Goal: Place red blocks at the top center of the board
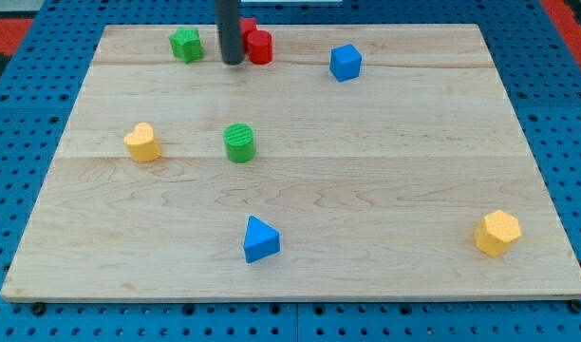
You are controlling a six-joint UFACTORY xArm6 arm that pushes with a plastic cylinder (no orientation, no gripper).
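Two red blocks sit close together near the view's top, a little left of centre: one [260,47] in front and another [248,27] behind it, partly hidden by the rod. My tip [233,62] rests on the board just left of the front red block, touching or nearly touching it. A green star-like block [186,44] lies to the left of my tip.
A blue cube [346,63] lies right of the red blocks. A green cylinder [239,142] and a yellow block [141,142] sit mid-left. A blue triangular block [260,239] is at bottom centre, a yellow hexagonal block [497,233] at bottom right. The wooden board [366,190] lies on blue pegboard.
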